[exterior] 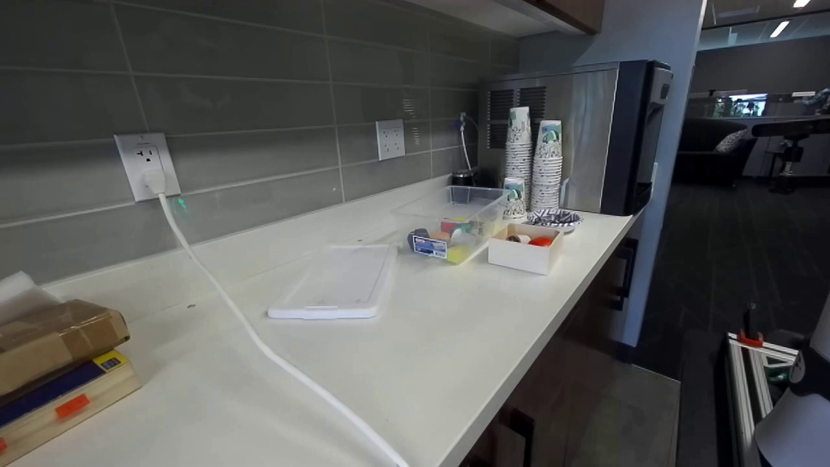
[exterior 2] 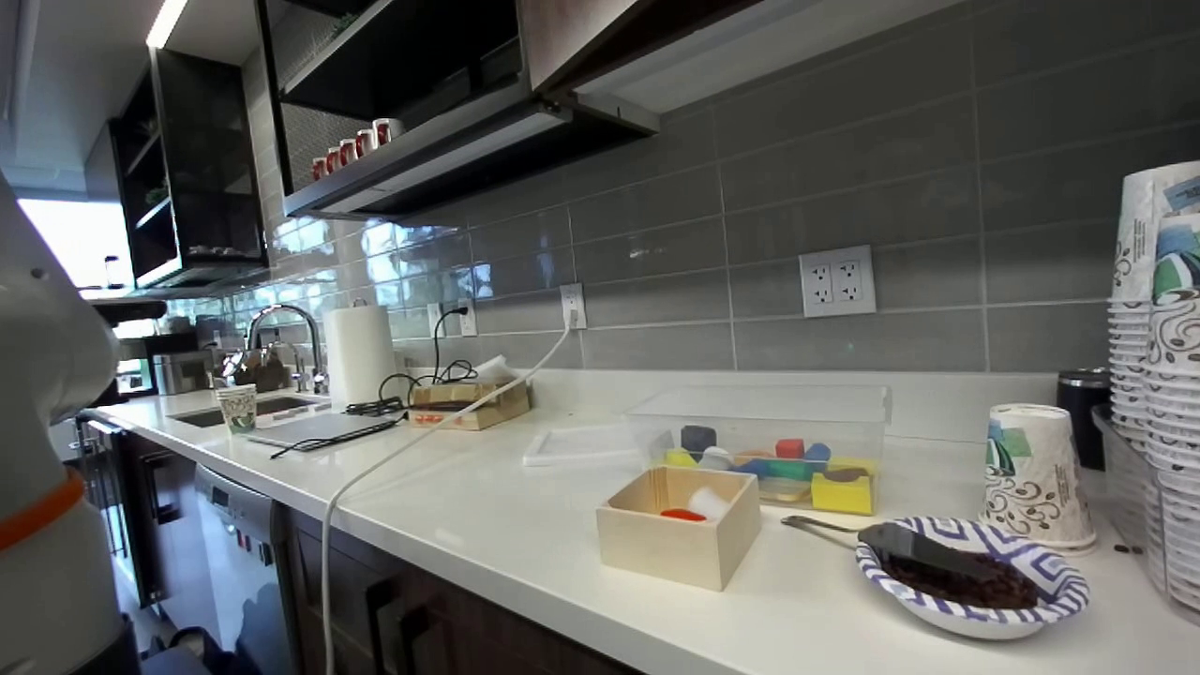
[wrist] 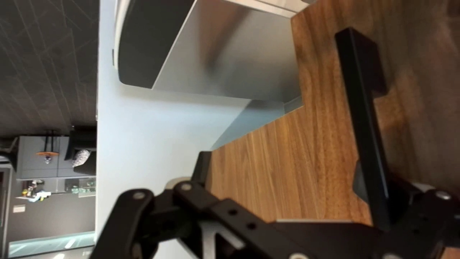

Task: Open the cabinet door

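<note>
In the wrist view a brown wooden cabinet door [wrist: 323, 93] carries a long black bar handle [wrist: 359, 108]. My gripper [wrist: 282, 162] is open at the handle's lower end in the picture. One finger stands apart at the left, over the wood's edge. The other finger is mostly hidden behind the bar, so I cannot tell whether it touches. A lighter wood panel [wrist: 258, 169] meets the door at an angle; I cannot tell whether the door is ajar. Wooden upper cabinets show at the top of both exterior views [exterior: 587, 14] [exterior 2: 586, 37]. The gripper is outside both exterior views.
A pale wall [wrist: 154, 133] and a steel-sided machine [wrist: 233, 54] stand close to the gripper. On the counter [exterior: 415, 350] are paper cups [exterior: 548, 162], a clear bin [exterior: 480, 207], a small box [exterior: 525, 253] and a white cable [exterior: 285, 363]. Lower cabinets have black handles [exterior: 626, 272].
</note>
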Tool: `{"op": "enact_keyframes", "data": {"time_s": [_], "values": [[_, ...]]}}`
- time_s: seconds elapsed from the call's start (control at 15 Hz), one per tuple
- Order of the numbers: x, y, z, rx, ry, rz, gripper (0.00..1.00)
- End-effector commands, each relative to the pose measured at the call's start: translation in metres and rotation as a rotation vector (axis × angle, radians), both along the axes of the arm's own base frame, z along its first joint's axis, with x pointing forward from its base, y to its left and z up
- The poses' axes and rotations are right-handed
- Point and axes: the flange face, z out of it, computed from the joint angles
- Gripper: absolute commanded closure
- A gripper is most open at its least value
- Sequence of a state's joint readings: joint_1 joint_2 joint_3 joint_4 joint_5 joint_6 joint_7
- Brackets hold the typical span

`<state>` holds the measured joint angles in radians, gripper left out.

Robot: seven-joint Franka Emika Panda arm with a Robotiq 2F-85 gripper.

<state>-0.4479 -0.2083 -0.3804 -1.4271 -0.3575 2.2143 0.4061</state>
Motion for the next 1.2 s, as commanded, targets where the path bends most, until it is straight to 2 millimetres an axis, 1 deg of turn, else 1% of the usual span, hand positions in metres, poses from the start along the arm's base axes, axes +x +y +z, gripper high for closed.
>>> {"op": "enact_keyframes", "data": {"time_s": [0.0,0.27,0.73,1.13], "values": [[-0.057,0.001,-0.007,0.031,0.027,-0.161,0.0],[-0.083,0.027,-0.008,0.059,0.035,-0.223,0.0],[-0.116,0.073,-0.017,0.025,0.028,-0.33,0.0],[-0.14,0.1,-0.03,-0.012,0.022,-0.392,0.0]]}}
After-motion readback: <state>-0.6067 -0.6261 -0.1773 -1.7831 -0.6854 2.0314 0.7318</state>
